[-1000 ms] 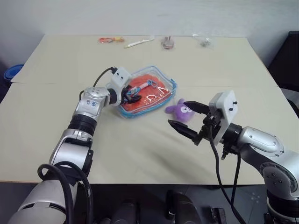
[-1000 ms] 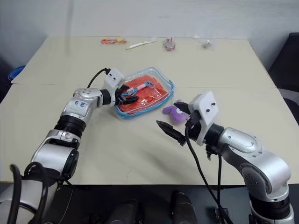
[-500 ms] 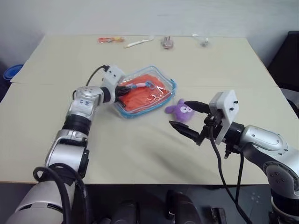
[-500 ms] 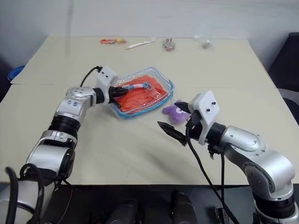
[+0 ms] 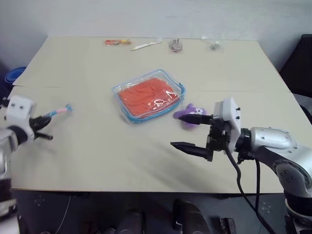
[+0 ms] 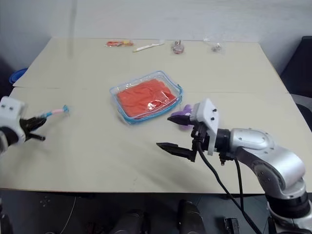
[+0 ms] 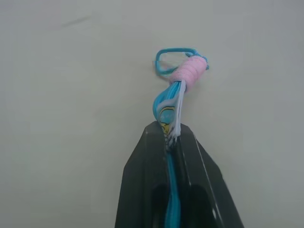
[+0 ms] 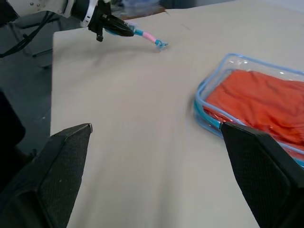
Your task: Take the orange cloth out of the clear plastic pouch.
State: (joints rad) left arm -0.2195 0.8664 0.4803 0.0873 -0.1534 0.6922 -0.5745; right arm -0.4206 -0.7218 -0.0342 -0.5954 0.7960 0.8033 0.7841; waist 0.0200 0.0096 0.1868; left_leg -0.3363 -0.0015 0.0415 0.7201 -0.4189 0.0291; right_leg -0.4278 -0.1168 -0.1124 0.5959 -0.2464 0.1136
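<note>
1. Left claw (image 5: pixel 45 130) — at the table's left edge, well apart from the pouch, pointing to the right and slightly down; fingers clenched on a thin blue-and-pink cord (image 7: pixel 176 97) that ends in a pink wrapped section and a small blue loop just above the table (image 5: pixel 87 161).
2. Right claw (image 5: pixel 192 131) — low over the table's near right part, arm reaching in from the right and pointing toward the left; two black fingers spread wide, grasping nothing.
3. Clear plastic pouch (image 5: pixel 125 108) — flat at the table's centre, blue-trimmed, touched by neither claw.
4. Orange cloth (image 5: pixel 146 93) — inside the pouch, wrinkled, filling most of it.
5. Purple plush toy (image 5: pixel 184 113) — just beside the pouch's right corner, behind the right claw's upper finger.
6. Small items (image 5: pixel 146 45) — a row along the table's far edge, too small to tell apart.
</note>
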